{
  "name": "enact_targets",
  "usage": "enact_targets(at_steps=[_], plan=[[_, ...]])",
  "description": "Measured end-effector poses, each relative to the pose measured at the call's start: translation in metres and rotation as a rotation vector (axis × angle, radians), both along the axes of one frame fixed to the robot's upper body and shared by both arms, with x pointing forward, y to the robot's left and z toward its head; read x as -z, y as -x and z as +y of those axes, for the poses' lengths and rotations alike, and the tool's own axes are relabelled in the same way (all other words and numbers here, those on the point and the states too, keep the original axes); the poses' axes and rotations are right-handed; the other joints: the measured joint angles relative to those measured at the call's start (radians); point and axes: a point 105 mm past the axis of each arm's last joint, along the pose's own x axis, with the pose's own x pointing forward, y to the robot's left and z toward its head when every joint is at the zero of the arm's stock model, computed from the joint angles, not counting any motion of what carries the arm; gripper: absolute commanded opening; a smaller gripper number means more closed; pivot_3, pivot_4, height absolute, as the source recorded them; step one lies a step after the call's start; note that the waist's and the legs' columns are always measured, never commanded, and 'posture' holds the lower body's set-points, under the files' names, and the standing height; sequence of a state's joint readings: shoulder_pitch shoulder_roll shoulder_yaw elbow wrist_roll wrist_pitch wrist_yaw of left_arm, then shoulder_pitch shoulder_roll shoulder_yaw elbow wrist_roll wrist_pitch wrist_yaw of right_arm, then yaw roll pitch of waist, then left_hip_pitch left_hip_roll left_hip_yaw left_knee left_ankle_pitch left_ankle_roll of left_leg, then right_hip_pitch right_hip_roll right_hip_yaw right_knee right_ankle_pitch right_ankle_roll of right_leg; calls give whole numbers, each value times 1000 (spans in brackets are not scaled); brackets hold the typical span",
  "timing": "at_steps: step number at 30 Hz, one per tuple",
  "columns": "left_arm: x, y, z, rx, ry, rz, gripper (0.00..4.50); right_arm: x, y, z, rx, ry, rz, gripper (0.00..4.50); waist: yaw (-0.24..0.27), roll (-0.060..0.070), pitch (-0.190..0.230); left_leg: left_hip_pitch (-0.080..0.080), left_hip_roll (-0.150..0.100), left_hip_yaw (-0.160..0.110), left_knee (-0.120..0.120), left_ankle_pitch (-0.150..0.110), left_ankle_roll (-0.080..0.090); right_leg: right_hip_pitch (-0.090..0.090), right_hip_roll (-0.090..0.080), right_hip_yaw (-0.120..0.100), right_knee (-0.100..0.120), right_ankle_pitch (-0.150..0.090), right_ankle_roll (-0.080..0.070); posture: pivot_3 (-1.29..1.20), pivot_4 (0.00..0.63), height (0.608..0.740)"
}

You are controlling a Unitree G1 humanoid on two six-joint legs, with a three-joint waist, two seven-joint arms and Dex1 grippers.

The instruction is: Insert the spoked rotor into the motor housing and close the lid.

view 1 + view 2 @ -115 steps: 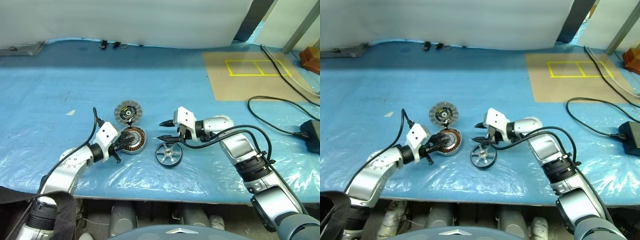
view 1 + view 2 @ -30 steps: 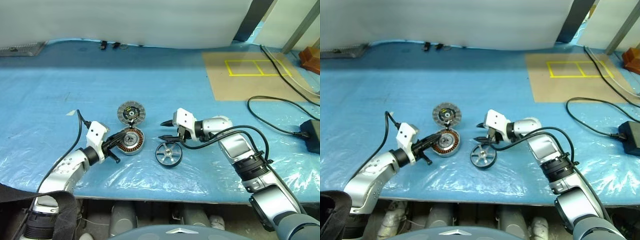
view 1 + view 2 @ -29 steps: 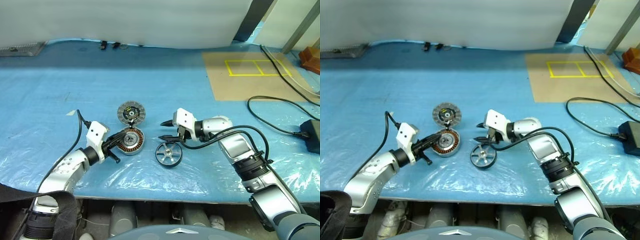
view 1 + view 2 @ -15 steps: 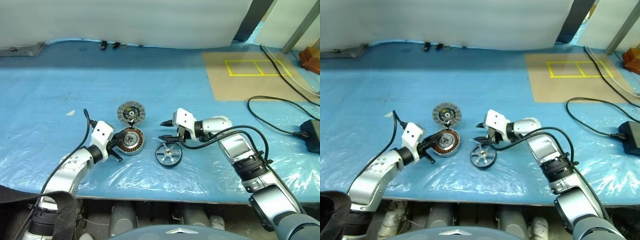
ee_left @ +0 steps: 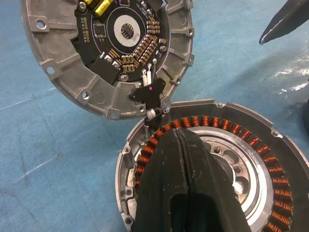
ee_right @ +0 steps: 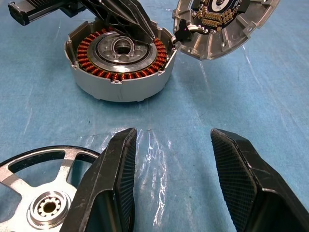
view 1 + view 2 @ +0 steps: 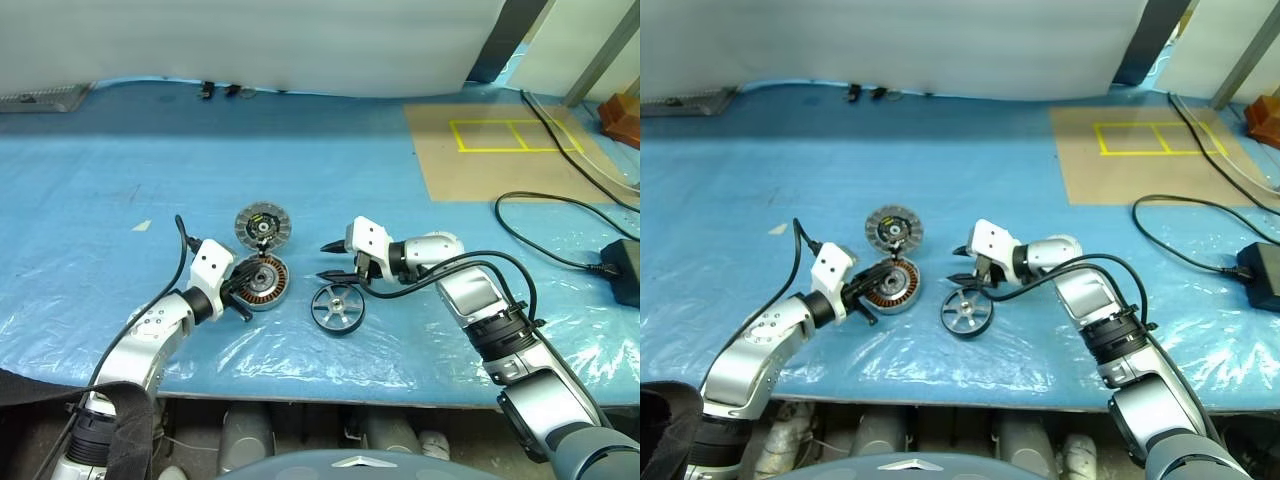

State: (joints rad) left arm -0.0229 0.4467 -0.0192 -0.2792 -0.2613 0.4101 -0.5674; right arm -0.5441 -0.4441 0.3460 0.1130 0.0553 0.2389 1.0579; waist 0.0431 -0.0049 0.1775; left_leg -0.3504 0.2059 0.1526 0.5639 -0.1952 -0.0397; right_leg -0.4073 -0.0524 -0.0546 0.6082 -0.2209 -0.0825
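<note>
The motor housing [image 7: 264, 283], a silver cup ringed with copper windings, stands on the blue sheet. The lid [image 7: 260, 224] lies just behind it, inner face up, touching its rim. To the right of the housing the spoked rotor [image 7: 337, 306] lies flat. My left gripper [image 5: 177, 136] is shut, its tips over the windings at the housing's [image 5: 251, 145] back left, beside the lid [image 5: 58, 67]. My right gripper [image 6: 174, 134] hangs open and empty just above the sheet, behind the rotor [image 6: 41, 198].
A brown cardboard sheet [image 7: 500, 160] with yellow tape marks lies at the back right. A black cable [image 7: 545, 225] runs to a black adapter [image 7: 622, 272] at the right edge. The table's front edge runs close below both arms.
My left wrist has edged slightly right toward the housing, and its elbow has swung in. The right arm, rotor, housing and lid have kept still.
</note>
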Motion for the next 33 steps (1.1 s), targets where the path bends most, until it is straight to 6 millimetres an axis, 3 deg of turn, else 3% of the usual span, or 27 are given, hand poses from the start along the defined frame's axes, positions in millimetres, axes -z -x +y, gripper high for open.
enact_targets(at_steps=[9,20,33], plan=[[-11,1,14,3,58,-21,9,1,-1,-1,3,1,4,2491,0,0,0,0,0,0,0,0,0,0,0,0,0,0,0,0,150,740],[0,16,-6,118,83,52,9,2,-1,0,2,2,1,2491,0,0,0,0,0,0,0,0,0,0,0,0,0,0,0,0,150,740],[1,8,-2,85,-5,15,9,2,0,0,-9,5,7,2491,0,0,0,0,0,0,0,0,0,0,0,0,0,0,0,0,150,740]])
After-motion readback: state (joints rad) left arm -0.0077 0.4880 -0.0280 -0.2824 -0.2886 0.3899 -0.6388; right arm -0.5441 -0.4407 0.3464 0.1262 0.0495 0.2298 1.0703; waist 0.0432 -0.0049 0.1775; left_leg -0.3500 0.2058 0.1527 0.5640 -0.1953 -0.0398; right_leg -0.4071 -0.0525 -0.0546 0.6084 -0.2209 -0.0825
